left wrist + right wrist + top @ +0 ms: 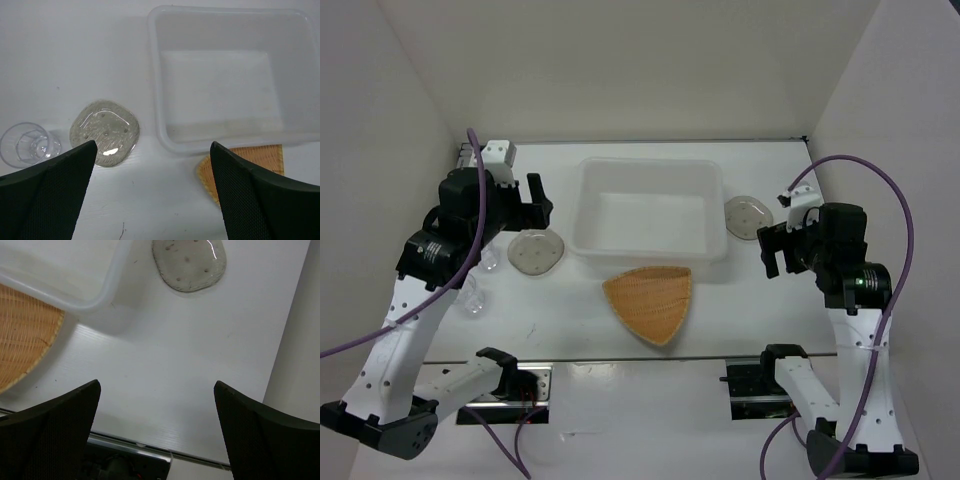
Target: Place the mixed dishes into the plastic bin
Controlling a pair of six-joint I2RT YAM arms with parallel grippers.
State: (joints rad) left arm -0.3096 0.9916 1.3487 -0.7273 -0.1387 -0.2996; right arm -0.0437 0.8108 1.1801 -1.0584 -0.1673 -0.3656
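The white plastic bin [647, 249] stands at the back middle with nothing in it. The orange-tan ribbed plate [652, 300] lies just in front of it. One grey-brown small plate [535, 251] lies left of the bin and another [748, 216] lies at the bin's right end. Two clear cups [475, 300] [490, 262] stand at the left. My left gripper [536, 203] hovers open above the left plate [104, 132]. My right gripper [770, 250] hovers open, in front of the right plate [190, 262]. Both hold nothing.
White walls enclose the table on the left, back and right; the right wall [300, 340] is close to my right gripper. Metal mounting rails [750, 385] run along the near edge by the arm bases.
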